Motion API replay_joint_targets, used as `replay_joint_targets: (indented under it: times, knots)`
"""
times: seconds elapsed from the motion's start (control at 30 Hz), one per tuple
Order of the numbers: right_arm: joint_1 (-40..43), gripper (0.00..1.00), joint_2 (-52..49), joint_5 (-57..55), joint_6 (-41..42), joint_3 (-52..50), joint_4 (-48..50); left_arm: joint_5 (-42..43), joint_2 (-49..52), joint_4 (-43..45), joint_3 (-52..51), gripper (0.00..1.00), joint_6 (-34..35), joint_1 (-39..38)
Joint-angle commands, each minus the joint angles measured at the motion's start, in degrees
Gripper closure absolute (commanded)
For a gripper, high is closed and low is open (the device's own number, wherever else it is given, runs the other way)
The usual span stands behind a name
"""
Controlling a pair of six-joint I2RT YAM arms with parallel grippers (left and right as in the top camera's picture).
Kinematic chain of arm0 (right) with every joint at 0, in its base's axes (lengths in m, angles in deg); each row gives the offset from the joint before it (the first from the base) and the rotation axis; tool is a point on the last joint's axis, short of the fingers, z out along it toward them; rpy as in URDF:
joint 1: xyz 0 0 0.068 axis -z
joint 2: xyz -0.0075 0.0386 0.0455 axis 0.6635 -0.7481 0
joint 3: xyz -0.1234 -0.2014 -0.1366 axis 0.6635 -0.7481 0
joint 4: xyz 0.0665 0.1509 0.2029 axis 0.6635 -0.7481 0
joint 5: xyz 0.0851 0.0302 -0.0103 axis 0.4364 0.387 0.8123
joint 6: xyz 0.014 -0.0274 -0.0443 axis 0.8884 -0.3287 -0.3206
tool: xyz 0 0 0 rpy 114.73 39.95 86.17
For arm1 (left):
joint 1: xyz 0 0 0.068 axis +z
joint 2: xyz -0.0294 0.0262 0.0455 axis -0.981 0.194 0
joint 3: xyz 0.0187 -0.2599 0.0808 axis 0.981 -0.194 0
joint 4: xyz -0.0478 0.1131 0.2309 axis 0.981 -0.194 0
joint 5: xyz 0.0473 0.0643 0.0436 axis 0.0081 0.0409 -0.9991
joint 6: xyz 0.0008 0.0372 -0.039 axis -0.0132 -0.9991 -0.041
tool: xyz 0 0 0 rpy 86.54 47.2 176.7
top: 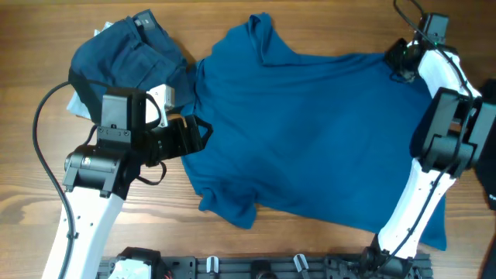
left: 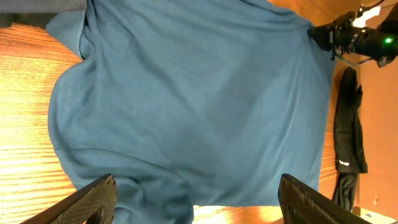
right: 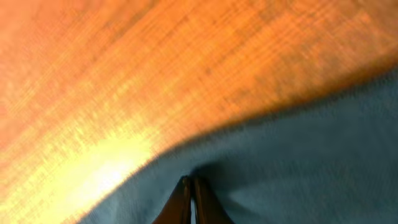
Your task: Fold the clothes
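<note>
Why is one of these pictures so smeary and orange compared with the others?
Right wrist view: very close, so the table and blue shirt blur, with glare on the wood. Left wrist view: sharper, wood glowing orange at left. Overhead view: crisp, evenly lit.

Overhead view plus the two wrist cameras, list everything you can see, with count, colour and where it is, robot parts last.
blue shirt: 1, cobalt blue, spread flat across the middle of the table
denim garment: 1, dark blue, crumpled at the upper left, touching the shirt
pale blue cloth: 1, pale blue, peeking out under the denim garment
table: 1, brown wood, under everything
black rail: 1, black, along the near edge
arms: 2, white and black, left arm, right arm
left gripper: 1, black, open, at the shirt's left edge
right gripper: 1, black, shut, pinching the shirt's far right edge
</note>
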Motion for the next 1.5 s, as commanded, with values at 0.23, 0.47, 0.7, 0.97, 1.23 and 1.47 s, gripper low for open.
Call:
replay_joint_targets:
  times: [0.23, 0.47, 0.7, 0.97, 1.23, 1.47]
  knots:
    - [2.7, 0.96, -0.7, 19.2, -4.9, 3.2, -3.9, -0.4, 0.1, 0.1, 1.0, 0.17, 0.1, 0.3]
    - [10.6, 0.62, 13.3, 7.7, -7.6, 3.2, -18.1, -0.4, 0.1, 0.1, 1.0, 0.15, 0.1, 0.3]
    - [14.7, 0.20, 11.2, -3.6, -7.5, -0.9, -21.2, -0.3, 0.1, 0.3, 1.0, 0.14, -0.1, 0.3]
    - [14.8, 0.23, 4.7, -4.6, -7.4, -3.4, -18.7, -0.3, 0.1, 1.2, 0.9, 0.13, -0.1, 0.3]
    - [14.2, 0.91, 1.8, -4.6, -7.3, -3.4, -15.1, -0.3, 0.1, 2.1, 1.0, 0.12, -0.1, 0.3]
    - [13.9, 0.96, 1.2, -7.0, -4.0, -3.4, -5.8, -0.3, 0.1, 3.1, 0.9, 0.11, -0.1, 0.3]
